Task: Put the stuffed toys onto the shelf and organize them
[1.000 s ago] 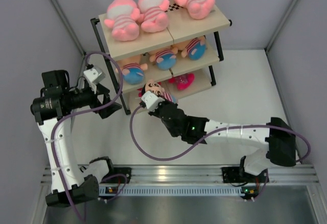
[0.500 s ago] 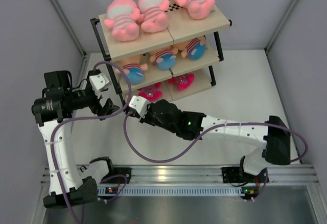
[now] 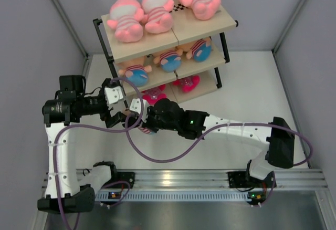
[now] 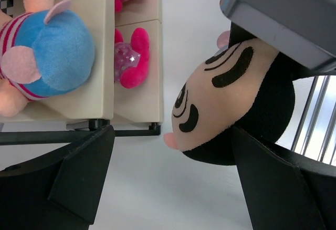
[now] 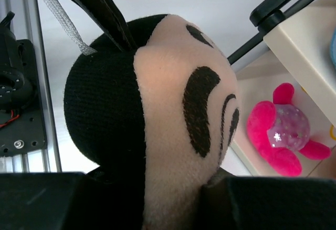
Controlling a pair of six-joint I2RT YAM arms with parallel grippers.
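- while the right tool point(image 5: 168, 198) pinches the boy doll point(image 4: 226, 104), its head sticks out just in front of the shelf point(image 3: 142, 49).
- left tool point(image 4: 170, 135) spread wide, doll's head just beyond its fingertips point(image 4: 79, 177).
- 3 pink dolls point(image 3: 157, 10) lie atop the shelf.

Pairs white links point(image 3: 55, 156) with black joints point(image 3: 173, 118); trails looping purple cables point(image 3: 157, 160); tips left gripper point(image 4: 172, 130) and right gripper point(image 5: 157, 198) in black.

Three-tier shelf point(image 3: 157, 45): three pink stuffed toys point(image 3: 157, 9) on top, three boy dolls point(image 3: 169, 59) mid-tier, magenta toys point(image 3: 186, 84) lowest.
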